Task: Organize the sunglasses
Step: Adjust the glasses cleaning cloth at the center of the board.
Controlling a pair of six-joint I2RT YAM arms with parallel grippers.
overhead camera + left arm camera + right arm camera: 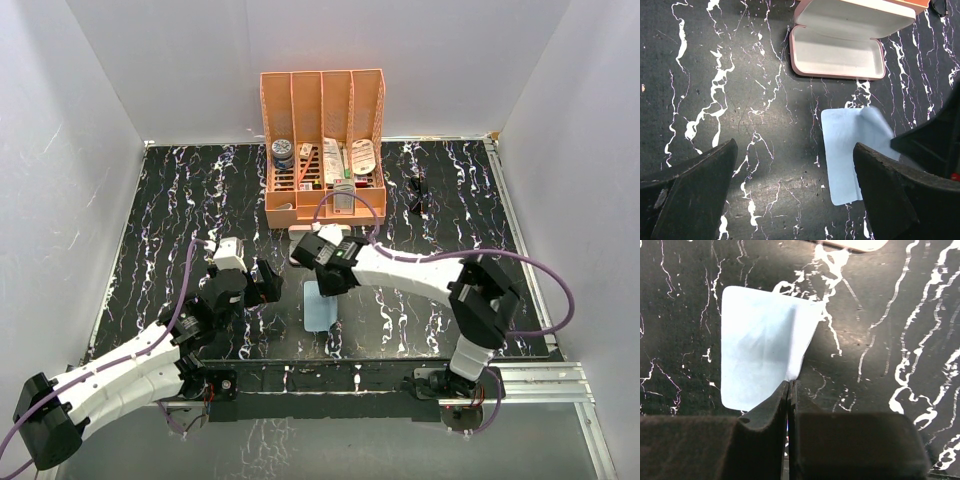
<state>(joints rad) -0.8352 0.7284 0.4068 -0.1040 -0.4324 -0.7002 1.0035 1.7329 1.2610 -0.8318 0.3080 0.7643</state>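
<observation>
So the right tool (pixel 789 386) is clamped fully shut on one corner of the blue cloth (pixel 757 347). That corner is pulled up and folded over, while the rest of the cloth lies flat on the worktop (pixel 180 220). The left tool (pixel 795 150) is spread as wide as it goes with nothing in it, hanging over bare worktop just left of the cloth.

The sunglasses (pixel 418 195) sit on the worktop at the back right, just to the right of the orange organizer (pixel 300 100) and well apart from both tools. From the left wrist view you only catch a sliver of them in the top right corner.

The pink case (pixel 837 50) lies open on the worktop between the organizer and the cloth, lid tipped back, near the cloth's far edge but not touching it. From above, the right arm covers most of it.
</observation>
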